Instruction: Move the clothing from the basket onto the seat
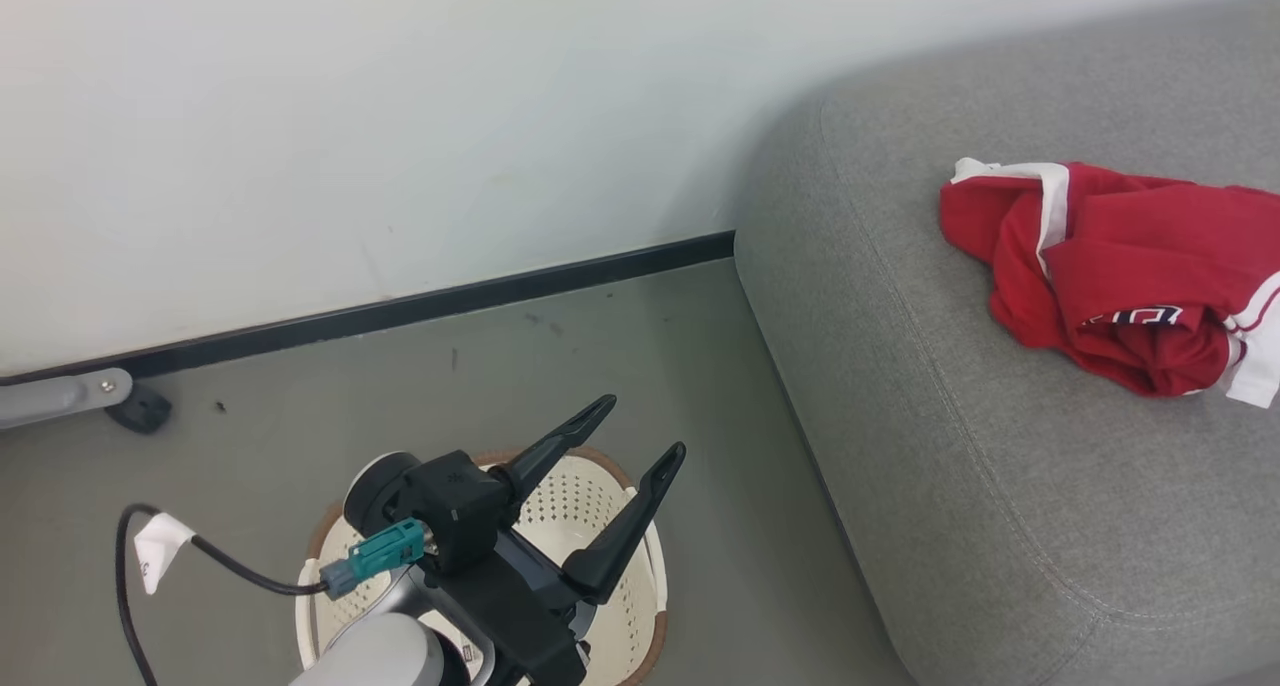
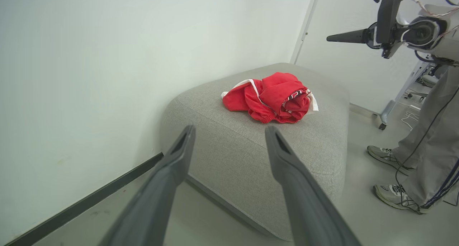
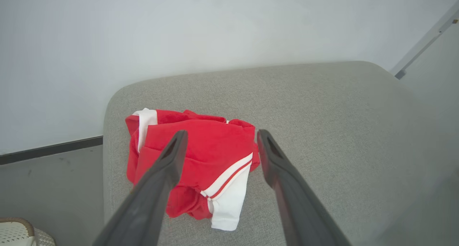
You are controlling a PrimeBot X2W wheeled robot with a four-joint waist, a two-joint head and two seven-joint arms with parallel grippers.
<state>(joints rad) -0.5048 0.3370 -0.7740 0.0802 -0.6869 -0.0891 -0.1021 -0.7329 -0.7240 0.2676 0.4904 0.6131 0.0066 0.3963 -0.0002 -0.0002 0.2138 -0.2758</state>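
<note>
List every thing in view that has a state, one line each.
clothing: crumpled in one heap, lying on the seat.
seat: bears the clothing.
basket: upright on the floor; no clothing shows in its visible part.
left gripper: open, holding nothing, over the basket.
right gripper: open, holding nothing, aimed at the clothing.

A plain white wall (image 1: pixel 400 116) meets the grey floor (image 1: pixel 600 366) along a black skirting board (image 1: pixel 450 301). A grey metal leg (image 1: pixel 60 396) on a dark castor (image 1: pixel 140 409) rests by the wall. A person in grey trousers (image 2: pixel 434 138) and grey trainers (image 2: pixel 385 155) stands nearby.
</note>
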